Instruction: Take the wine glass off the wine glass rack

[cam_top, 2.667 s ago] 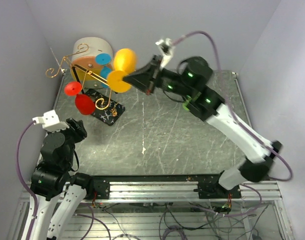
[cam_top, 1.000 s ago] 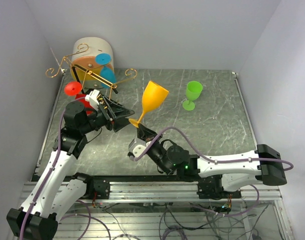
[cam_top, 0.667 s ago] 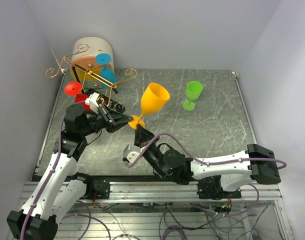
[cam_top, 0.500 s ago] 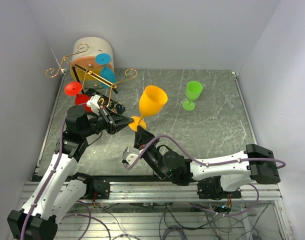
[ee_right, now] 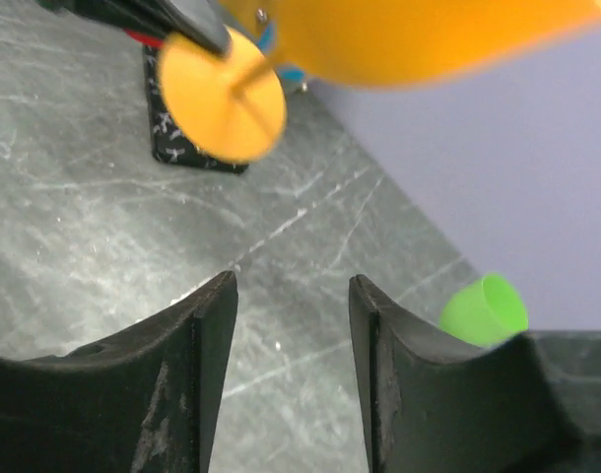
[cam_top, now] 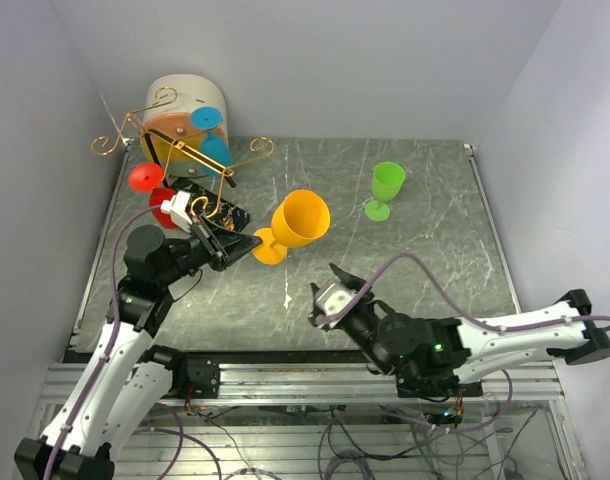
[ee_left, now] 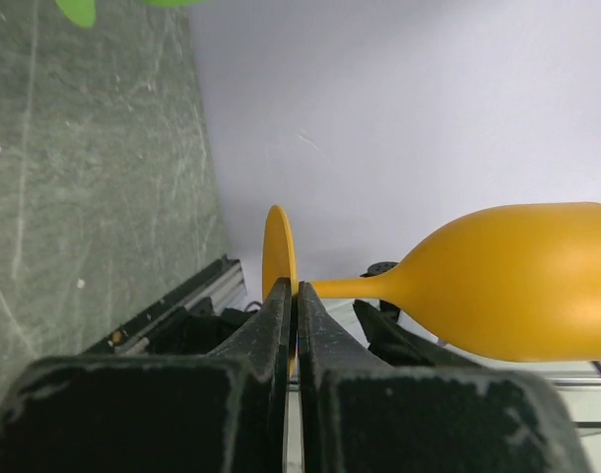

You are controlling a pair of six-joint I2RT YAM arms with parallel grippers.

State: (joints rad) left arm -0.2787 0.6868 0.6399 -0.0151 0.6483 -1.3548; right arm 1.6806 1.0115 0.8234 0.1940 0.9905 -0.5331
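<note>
An orange wine glass hangs above the table, roughly upright, clear of the gold wire wine glass rack. My left gripper is shut on the rim of the glass's round foot, with the bowl above it. My right gripper stands open below and to the right of the glass, touching nothing. In the right wrist view the gripper has only bare table between its fingers, and the orange foot is above them.
A red glass and a blue glass hang on the rack, whose black speckled base sits at the back left. A cream drum stands behind it. A green glass stands upright at the back right.
My left gripper closed on the orange glass's foot. My right gripper opened, let go of the glass and drew back toward the near edge. The glass turned more upright.
</note>
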